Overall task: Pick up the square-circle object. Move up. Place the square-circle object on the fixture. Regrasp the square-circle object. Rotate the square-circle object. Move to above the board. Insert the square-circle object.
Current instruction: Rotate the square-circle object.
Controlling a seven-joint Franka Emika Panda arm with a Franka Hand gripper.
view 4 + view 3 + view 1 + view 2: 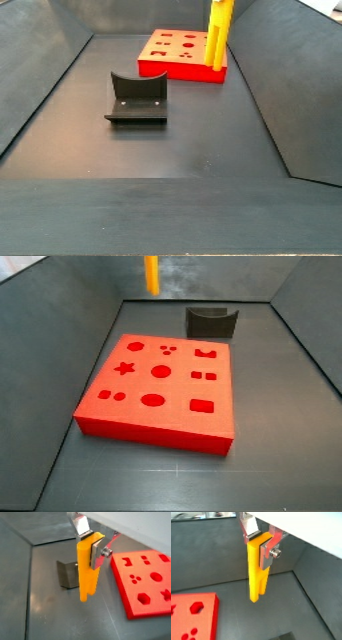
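Note:
My gripper (92,549) is shut on the upper end of the square-circle object (87,572), a slim yellow bar that hangs upright in the air, its lower end orange-tinted. Both wrist views show this grip; in the second one the gripper (261,548) holds the bar (256,572) the same way. The red board (143,582) lies on the floor to one side of the bar and the dark fixture (67,574) stands to the other. In the side views only the bar shows (151,274) (218,35); the gripper is out of frame. The board (160,381) (181,52) and fixture (210,322) (138,98) are unoccupied.
Sloped dark grey tray walls (54,316) (274,90) surround the floor. The board's corner (191,617) shows to the side of the bar in a wrist view.

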